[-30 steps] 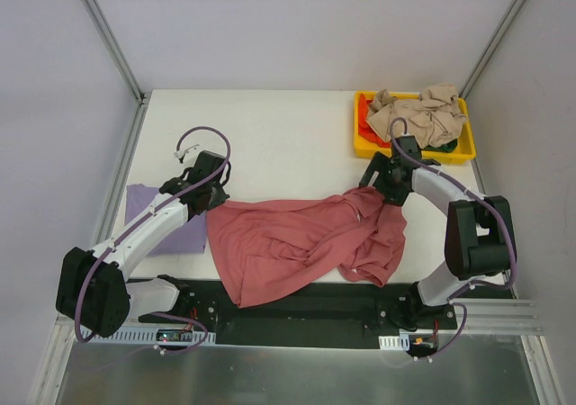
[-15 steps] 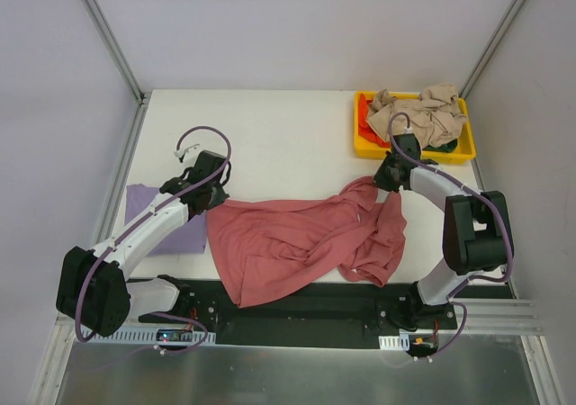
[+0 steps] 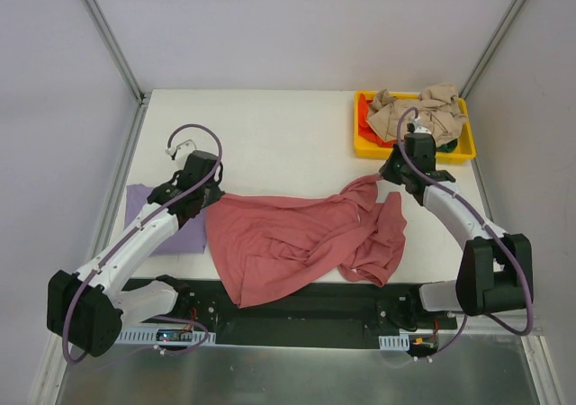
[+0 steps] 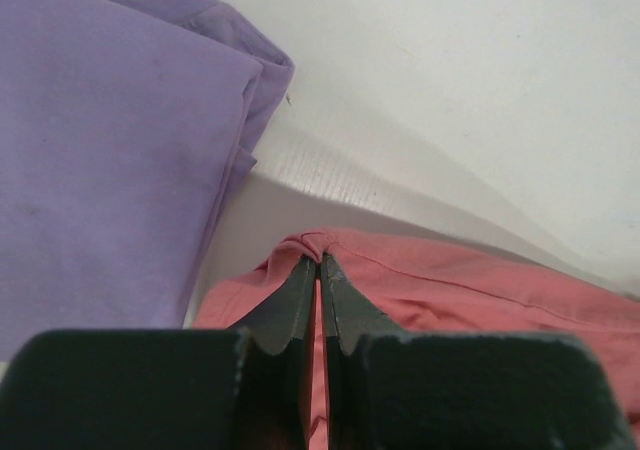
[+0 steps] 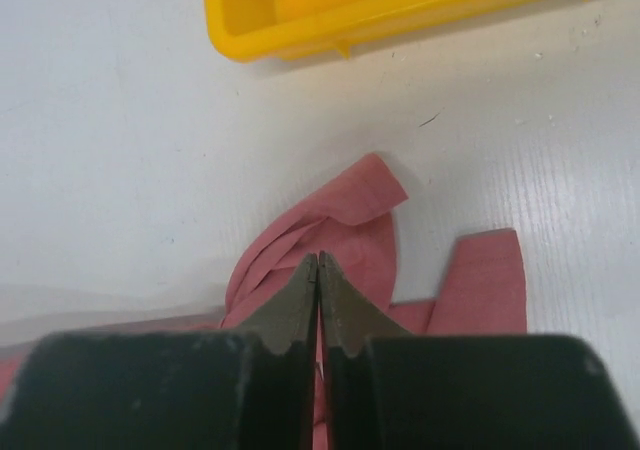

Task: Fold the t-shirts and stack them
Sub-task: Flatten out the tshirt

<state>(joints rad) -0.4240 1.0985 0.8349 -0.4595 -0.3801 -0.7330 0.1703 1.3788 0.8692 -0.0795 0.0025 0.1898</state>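
The large dusty red-pink t-shirt (image 3: 288, 238) lies crumpled along the table's front, hanging partly over the near edge. My left gripper (image 3: 203, 209) is shut on its left corner, and the cloth bunches at the fingertips (image 4: 320, 250). My right gripper (image 3: 389, 176) is shut above the shirt's upper right edge (image 5: 350, 210), which is drawn toward the tray. A folded lavender t-shirt (image 3: 148, 214) lies flat at the left, beside the left gripper, and fills the left of the left wrist view (image 4: 110, 150). Beige t-shirts (image 3: 421, 112), a red one (image 3: 364, 112) and a dark green one (image 3: 447, 144) sit in the tray.
The yellow plastic tray (image 3: 409, 156) stands at the back right, just beyond the right gripper, and its near wall (image 5: 400, 10) shows in the right wrist view. Metal frame posts rise at both back corners. The arm bases sit on a black rail below the front edge.
The right gripper went from open to shut above the shirt's upper right edge and drew back toward the tray. The left arm rose slightly, still gripping its corner.
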